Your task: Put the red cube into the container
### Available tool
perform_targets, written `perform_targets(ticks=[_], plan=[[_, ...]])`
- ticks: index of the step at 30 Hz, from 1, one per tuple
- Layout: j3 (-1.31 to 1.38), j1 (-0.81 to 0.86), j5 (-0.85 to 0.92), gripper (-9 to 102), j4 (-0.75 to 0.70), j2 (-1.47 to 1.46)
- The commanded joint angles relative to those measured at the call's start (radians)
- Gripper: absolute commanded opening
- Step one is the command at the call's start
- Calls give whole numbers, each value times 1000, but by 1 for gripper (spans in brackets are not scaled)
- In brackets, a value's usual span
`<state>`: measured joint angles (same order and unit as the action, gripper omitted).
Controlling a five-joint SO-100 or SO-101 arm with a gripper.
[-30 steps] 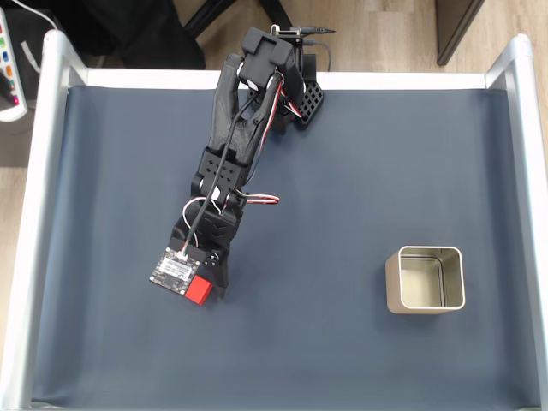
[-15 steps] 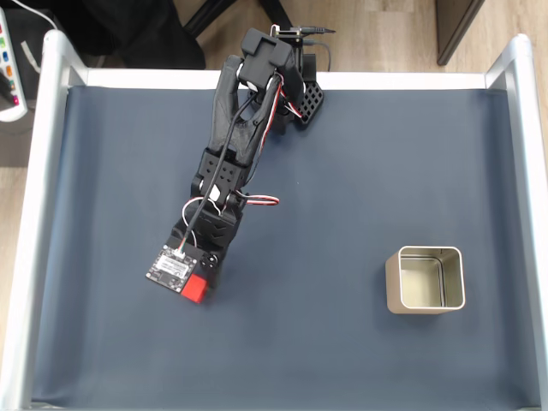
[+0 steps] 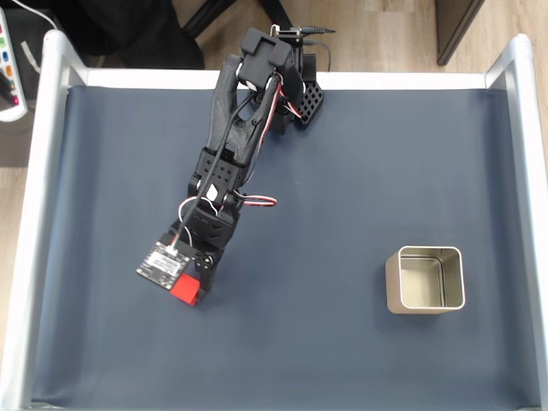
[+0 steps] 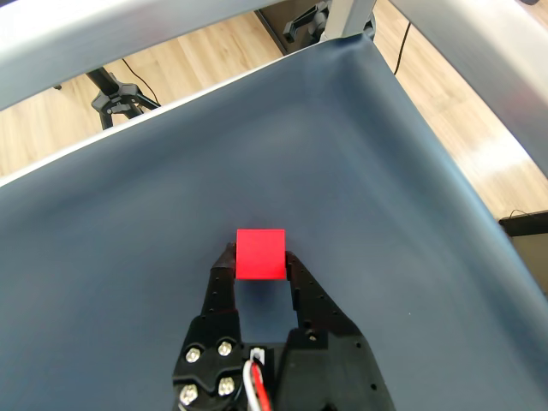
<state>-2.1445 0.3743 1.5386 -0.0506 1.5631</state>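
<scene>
The red cube (image 3: 185, 291) sits at the tip of my black arm, left of centre on the dark blue mat in the fixed view. My gripper (image 3: 190, 285) is shut on it, and the wrist view shows the red cube (image 4: 260, 253) pinched between the two black fingertips of the gripper (image 4: 258, 260), just above the mat. The container (image 3: 431, 250), a square metal tin with an open top, stands upright far to the right in the fixed view. Nothing lies inside it.
A silver metal frame (image 3: 40, 214) borders the mat on the left, top and right. The arm's base (image 3: 274, 60) is mounted at the top edge. Bare mat (image 3: 308, 282) lies between the cube and the tin. Wooden floor (image 4: 180, 56) shows beyond the frame.
The gripper has shifted slightly to the left in the fixed view, carrying the red cube with it. The tin has not moved.
</scene>
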Motion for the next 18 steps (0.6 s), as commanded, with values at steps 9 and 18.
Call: perform_targets(ticks=[9,18], plan=[[43,-31,23,0,-204,265],[38,-146,38,0,-471,522]])
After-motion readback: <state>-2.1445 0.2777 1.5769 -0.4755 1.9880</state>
